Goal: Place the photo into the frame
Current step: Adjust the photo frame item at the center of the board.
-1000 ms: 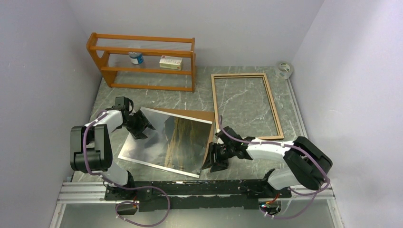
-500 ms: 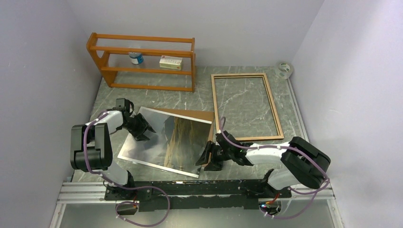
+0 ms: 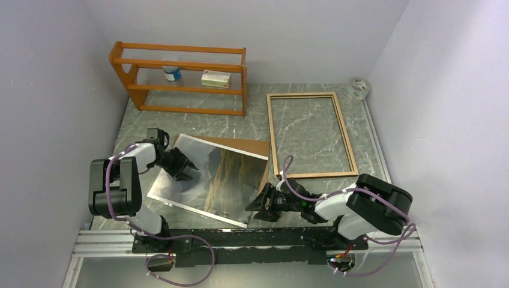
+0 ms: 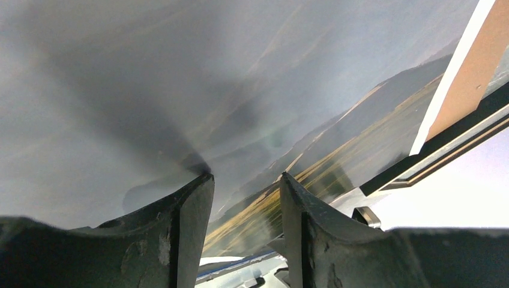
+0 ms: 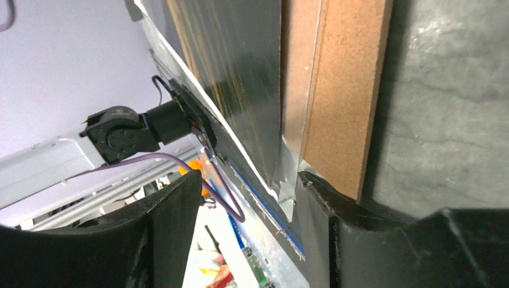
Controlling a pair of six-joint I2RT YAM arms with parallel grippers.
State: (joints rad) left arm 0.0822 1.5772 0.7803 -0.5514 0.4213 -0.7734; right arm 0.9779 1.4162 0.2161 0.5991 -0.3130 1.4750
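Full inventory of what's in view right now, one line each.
photo: one, grey-golden print, white border, table centre, on backing board
backing board: one, brown, under photo, far edge showing
frame: one, wood-coloured, flat, right of photo
shelf rack: one, orange-brown, far left
bottle: one, blue label, on rack
box: one, pale, on rack
roll: one, whitish, far right corner
table: one, grey marbled
left gripper: one, black, open, over photo's left part
right gripper: one, black, open, at photo's near right corner
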